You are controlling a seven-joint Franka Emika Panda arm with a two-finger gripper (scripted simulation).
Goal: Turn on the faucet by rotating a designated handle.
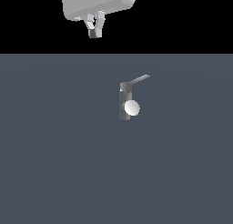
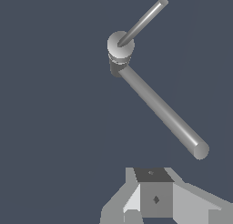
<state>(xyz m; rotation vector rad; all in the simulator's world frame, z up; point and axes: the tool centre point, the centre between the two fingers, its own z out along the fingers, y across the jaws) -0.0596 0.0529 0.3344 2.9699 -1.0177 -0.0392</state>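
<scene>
The faucet (image 1: 124,104) is a small dark-grey upright post on the grey floor, with a thick grey spout sticking out of its front, whose round end looks white. The handle (image 1: 139,78) is a thin grey lever reaching from the post's top toward the exterior view's right. My gripper (image 1: 95,33) hangs high above and to the exterior view's left of the faucet, well apart from it, with its fingers together and nothing between them. The wrist view looks down on the faucet's round top (image 2: 120,44), the thin handle (image 2: 143,20), the thick grey spout (image 2: 164,111) and my gripper (image 2: 152,191).
The faucet stands on a flat grey-blue floor (image 1: 54,164). Behind the floor's far edge the background is black. The light-grey body of my gripper (image 1: 98,4) fills only a part of the top of the exterior view.
</scene>
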